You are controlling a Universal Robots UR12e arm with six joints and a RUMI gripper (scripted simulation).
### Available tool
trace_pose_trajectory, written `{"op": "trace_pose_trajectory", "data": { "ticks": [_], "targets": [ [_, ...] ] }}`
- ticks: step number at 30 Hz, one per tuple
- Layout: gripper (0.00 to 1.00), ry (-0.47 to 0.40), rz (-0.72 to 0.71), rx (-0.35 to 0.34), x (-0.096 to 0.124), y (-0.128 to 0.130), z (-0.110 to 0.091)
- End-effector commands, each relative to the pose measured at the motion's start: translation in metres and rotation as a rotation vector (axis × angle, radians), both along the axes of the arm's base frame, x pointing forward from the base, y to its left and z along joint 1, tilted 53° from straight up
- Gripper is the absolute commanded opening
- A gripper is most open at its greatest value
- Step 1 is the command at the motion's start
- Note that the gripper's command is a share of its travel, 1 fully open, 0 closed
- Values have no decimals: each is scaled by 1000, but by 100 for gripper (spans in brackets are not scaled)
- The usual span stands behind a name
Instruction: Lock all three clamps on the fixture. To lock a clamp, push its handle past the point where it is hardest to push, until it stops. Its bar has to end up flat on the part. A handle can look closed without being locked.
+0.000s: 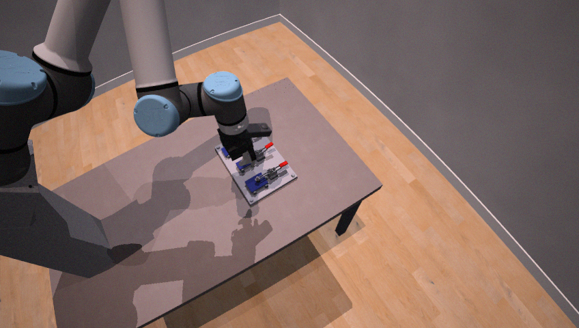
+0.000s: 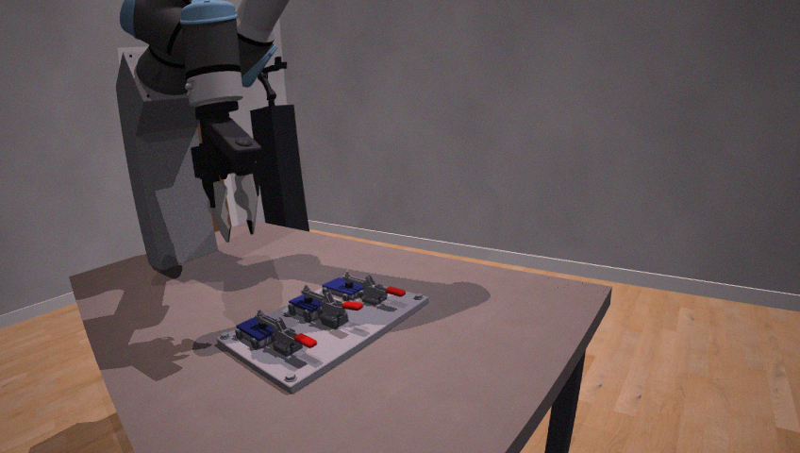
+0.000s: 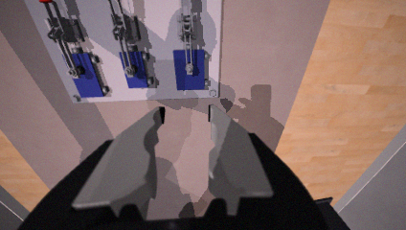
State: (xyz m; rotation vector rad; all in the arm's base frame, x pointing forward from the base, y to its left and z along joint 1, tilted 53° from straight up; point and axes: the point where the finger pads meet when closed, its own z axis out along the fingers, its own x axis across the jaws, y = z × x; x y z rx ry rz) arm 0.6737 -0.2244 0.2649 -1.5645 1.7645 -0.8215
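A grey fixture plate (image 1: 286, 175) (image 2: 358, 343) (image 3: 214, 43) lies on the table and carries three toggle clamps in a row, each over a blue part. In the exterior view the near clamp (image 2: 275, 335), middle clamp (image 2: 326, 311) and far clamp (image 2: 361, 290) all have their red handles (image 2: 306, 340) (image 2: 352, 305) (image 2: 395, 291) lying low. Whether they are locked I cannot tell. My gripper (image 1: 248, 161) (image 2: 238, 232) (image 3: 187, 106) hangs well above the table beside the plate's blue-part edge. Its fingers stand partly apart with nothing between them. In the top view it hides one clamp.
The brown table (image 1: 325, 134) (image 2: 476, 364) stands on a wooden floor with grey walls around. The robot's base pedestal (image 2: 162, 185) stands at the table's far corner. A dark post (image 2: 280, 162) stands behind the gripper.
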Motion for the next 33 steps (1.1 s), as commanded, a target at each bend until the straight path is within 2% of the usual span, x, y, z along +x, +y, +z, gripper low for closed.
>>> {"op": "trace_pose_trajectory", "data": {
  "ticks": [1, 27, 33],
  "targets": [
    [28, -1, 0, -1, 0, 0, 0],
    [28, 0, 0, -1, 0, 0, 0],
    [28, 0, 0, -1, 1, 15, 1]
  ]
}}
